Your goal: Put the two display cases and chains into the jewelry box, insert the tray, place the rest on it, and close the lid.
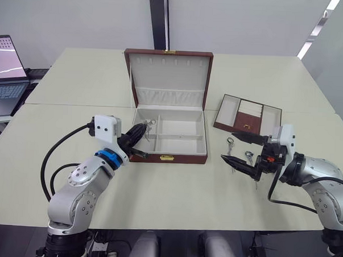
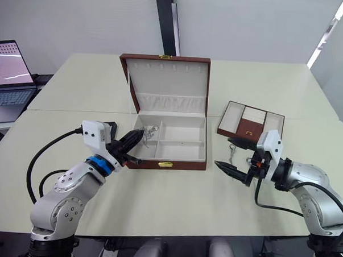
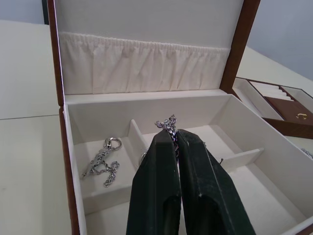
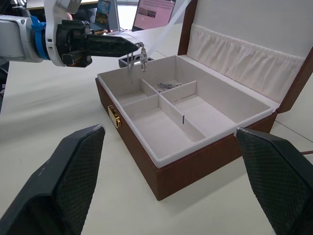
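In the eye views, your left gripper point(image 1: 140, 131) is closed on a chain point(image 1: 150, 123) and holds it over the front left compartment of the box point(image 1: 170, 138), surely to drop it there. The tray point(image 1: 248, 115) waits on the table point(image 1: 174, 191) to the right of the box. Your right gripper point(image 1: 240, 148) stands wide open over more chains point(image 1: 232, 146).

In the left wrist view, another chain point(image 3: 103, 160) already lies in the rear left compartment.

In the right wrist view, the held chain hangs above the box wall.
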{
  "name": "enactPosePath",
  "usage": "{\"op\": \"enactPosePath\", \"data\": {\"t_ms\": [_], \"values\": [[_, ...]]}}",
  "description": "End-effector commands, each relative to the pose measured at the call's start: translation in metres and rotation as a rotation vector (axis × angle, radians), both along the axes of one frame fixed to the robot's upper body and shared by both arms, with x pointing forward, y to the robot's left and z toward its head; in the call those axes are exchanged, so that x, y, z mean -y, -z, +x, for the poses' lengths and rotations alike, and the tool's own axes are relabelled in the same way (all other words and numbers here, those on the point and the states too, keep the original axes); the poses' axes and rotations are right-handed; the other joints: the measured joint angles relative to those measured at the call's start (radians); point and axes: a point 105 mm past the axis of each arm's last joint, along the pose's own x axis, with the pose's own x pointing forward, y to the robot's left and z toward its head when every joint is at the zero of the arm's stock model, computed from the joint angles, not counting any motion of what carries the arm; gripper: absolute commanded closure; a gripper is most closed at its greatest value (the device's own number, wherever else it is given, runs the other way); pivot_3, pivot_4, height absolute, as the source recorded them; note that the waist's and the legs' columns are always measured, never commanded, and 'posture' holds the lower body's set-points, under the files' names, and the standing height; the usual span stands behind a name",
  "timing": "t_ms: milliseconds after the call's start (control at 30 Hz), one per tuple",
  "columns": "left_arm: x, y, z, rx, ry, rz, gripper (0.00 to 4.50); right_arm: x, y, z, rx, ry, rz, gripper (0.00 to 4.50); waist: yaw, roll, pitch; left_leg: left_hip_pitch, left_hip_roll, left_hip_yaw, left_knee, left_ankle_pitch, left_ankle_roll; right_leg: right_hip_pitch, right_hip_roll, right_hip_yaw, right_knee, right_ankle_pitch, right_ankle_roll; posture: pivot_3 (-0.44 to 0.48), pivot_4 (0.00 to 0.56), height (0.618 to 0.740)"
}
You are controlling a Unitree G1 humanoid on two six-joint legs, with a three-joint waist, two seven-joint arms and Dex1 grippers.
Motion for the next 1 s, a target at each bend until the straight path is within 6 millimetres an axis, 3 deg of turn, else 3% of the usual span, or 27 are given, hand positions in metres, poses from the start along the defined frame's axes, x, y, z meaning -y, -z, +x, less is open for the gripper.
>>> {"op": "enactPosePath", "data": {"t_ms": [33,100,367,500,600,700,1000], "values": [[-0.001,-0.004,-0.002,0.029,-0.004,0.0,4.26,0.0,-0.014,-0.003,0.052,-0.007,0.008,0.0,0.0,0.0,0.0,0.0,0.0,0.0,0.0,0.0,0.0,0.0,0.0,0.0,0.0,0.0,0.0,0.0,0.15,0.74],[-0.003,-0.002,-0.003,0.026,-0.009,-0.001,3.79,-0.001,-0.015,-0.002,0.052,-0.009,0.008,0.0,0.0,0.0,0.0,0.0,0.0,0.0,0.0,0.0,0.0,0.0,0.0,0.0,0.0,0.0,0.0,0.0,0.15,0.74],[-0.006,0.001,-0.007,0.025,-0.026,0.008,1.22,0.002,-0.013,-0.001,0.047,-0.012,0.0,0.0,0.0,0.0,0.0,0.0,0.0,0.0,0.0,0.0,0.0,0.0,0.0,0.0,0.0,0.0,0.0,0.0,0.15,0.74],[-0.008,0.0,-0.013,0.002,0.029,-0.03,0.01,0.012,-0.013,0.003,0.036,0.03,0.002,0.0,0.0,0.0,0.0,0.0,0.0,0.0,0.0,0.0,0.0,0.0,0.0,0.0,0.0,0.0,0.0,0.0,0.15,0.74],[-0.014,0.004,-0.025,-0.044,0.111,-0.022,0.01,0.031,-0.013,0.007,0.027,0.097,0.003,0.0,-0.001,0.0,0.0,0.0,0.0,0.0,0.0,0.0,0.0,0.0,0.0,0.0,0.0,0.0,0.0,0.0,0.15,0.74],[-0.033,0.008,-0.034,-0.081,0.127,0.025,0.01,0.052,-0.011,0.009,0.018,0.16,-0.009,0.0,-0.001,0.0,0.0,0.0,0.0,0.0,0.0,0.0,0.0,0.0,0.0,0.0,0.0,0.0,0.0,0.0,0.15,0.74],[-0.138,-0.002,-0.037,-0.108,-0.087,0.144,0.01,0.123,-0.001,0.017,-0.009,0.377,-0.077,0.0,-0.002,0.001,0.0,0.001,0.001,0.001,0.0,0.0,0.0,0.0,0.0,0.001,0.0,0.0,0.0,0.0,0.15,0.74]]}}
